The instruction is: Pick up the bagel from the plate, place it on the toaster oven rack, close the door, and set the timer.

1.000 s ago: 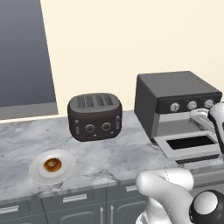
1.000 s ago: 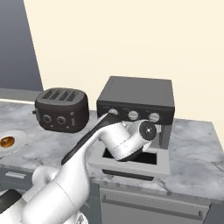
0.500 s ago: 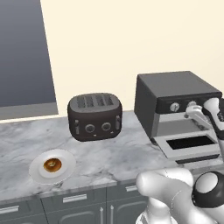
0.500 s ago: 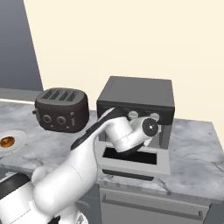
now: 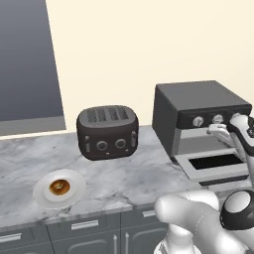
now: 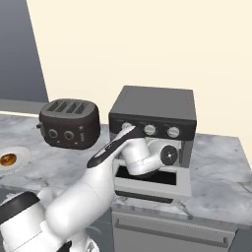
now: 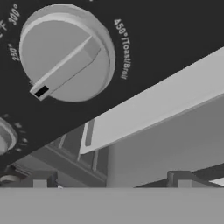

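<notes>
Your claw (image 7: 111, 180) is right up against the toaster oven's (image 5: 198, 106) control panel, fingers spread wide apart with nothing between them. In the hand view a big silver knob (image 7: 65, 54) fills the upper left, its pointer bar slanting down to the left, with "450°/Toast/Broil" printed beside it. A second knob's edge (image 7: 5, 135) peeks in at the left edge. Below the panel a pale strip runs across at a slant, and the two grey fingertips (image 7: 41, 179) stand well apart at the bottom.

From the left base view, the claw (image 5: 225, 133) sits just under the row of knobs, beside the rightmost one. The door (image 5: 214, 163) lies folded down flat, dark glass facing up, and it is open. The right base view has the arm reaching across in front of the oven, hiding part of the opening; the toaster oven rack cannot be made out clearly there.

Meanwhile the bagel (image 5: 59, 187) sits on the plate (image 5: 45, 196), well off to the left on the marble counter (image 5: 129, 176), untouched. The dark four-slot toaster (image 5: 107, 131) stands between the plate and the oven.
</notes>
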Robot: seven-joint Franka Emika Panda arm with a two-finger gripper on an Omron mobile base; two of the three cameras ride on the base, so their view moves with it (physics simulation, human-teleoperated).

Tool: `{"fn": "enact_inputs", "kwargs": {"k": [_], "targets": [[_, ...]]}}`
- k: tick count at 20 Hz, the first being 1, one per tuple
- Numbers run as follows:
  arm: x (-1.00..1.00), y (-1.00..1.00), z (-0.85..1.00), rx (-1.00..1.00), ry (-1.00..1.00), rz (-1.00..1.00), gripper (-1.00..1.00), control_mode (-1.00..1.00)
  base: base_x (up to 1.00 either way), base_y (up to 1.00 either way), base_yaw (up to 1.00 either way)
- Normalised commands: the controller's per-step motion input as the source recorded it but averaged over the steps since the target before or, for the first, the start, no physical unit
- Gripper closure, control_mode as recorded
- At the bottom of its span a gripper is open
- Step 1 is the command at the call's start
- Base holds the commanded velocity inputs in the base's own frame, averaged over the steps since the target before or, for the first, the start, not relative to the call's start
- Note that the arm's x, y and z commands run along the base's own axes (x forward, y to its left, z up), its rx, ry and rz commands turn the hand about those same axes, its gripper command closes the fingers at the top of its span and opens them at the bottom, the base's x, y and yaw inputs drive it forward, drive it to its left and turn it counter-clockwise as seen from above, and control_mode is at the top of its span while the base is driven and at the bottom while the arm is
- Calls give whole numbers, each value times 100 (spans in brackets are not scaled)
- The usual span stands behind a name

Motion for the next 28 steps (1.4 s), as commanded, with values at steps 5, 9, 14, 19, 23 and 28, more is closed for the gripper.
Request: {"fn": "enact_inputs", "kwargs": {"k": [5, 9, 14, 19, 23, 28], "targets": [[24, -7, -13, 1, 0, 0, -100, -100, 0, 0, 0], [24, -10, -16, 2, 1, 0, -100, -100, 0, 0, 0], [25, -2, -11, 3, 1, 0, -100, -100, 0, 0, 0], [17, -2, -10, 2, 0, 0, -100, -100, 0, 0, 0], [6, -6, -16, 2, 0, 0, -100, -100, 0, 0, 0], [11, -3, -12, 2, 0, 0, -100, -100, 0, 0, 0]]}}
